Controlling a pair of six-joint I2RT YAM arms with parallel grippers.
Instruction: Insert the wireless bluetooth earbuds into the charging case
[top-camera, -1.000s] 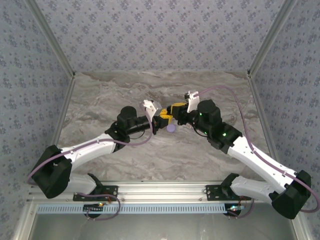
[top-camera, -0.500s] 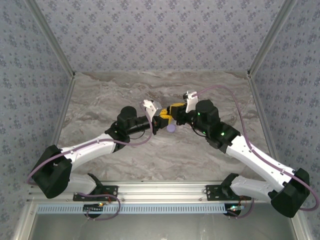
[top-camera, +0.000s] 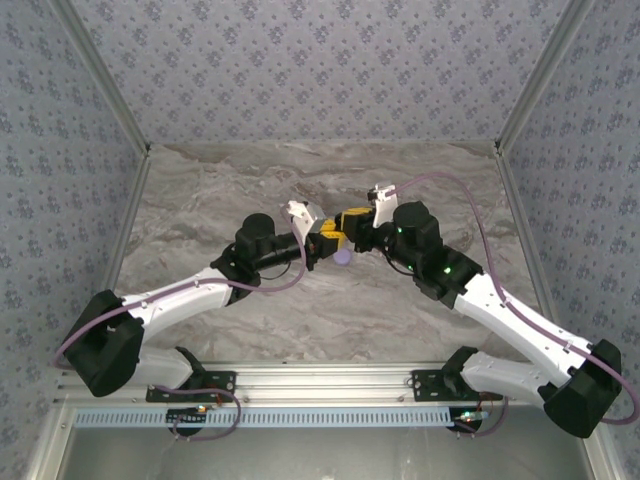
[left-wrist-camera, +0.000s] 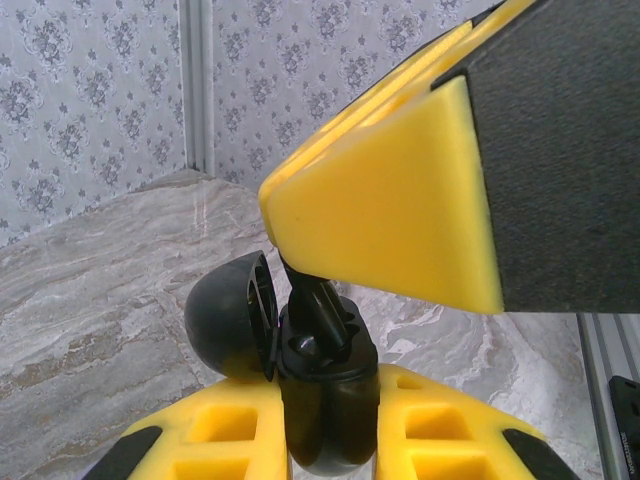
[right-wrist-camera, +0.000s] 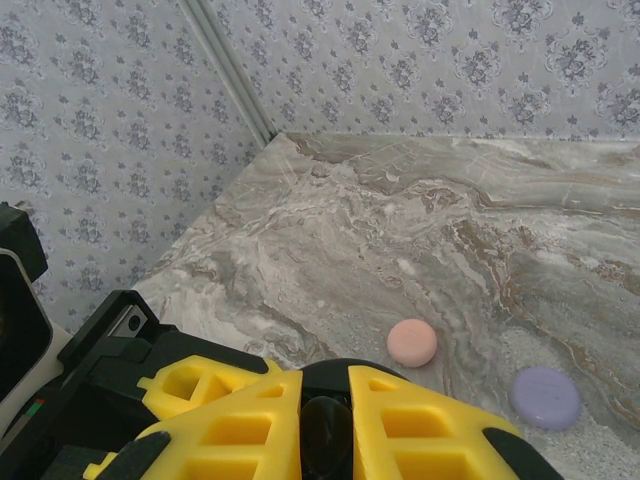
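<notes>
Left gripper (left-wrist-camera: 328, 440), lower centre of the left wrist view: jaws closed narrow on the black charging case (left-wrist-camera: 325, 395), lid (left-wrist-camera: 228, 318) hinged open to the left. Right gripper (right-wrist-camera: 325, 395), bottom of the right wrist view: jaws nearly together on a dark piece, judged the black earbud (left-wrist-camera: 318, 318), which stands at the case mouth. Both grippers meet at frame centre in the top view. Step in hand: seating the earbud. Next move calls for a short straight press, then release. Pink disc (right-wrist-camera: 412, 342) and purple disc (right-wrist-camera: 545, 397) lie apart on the table (right-wrist-camera: 400, 230), lower right
</notes>
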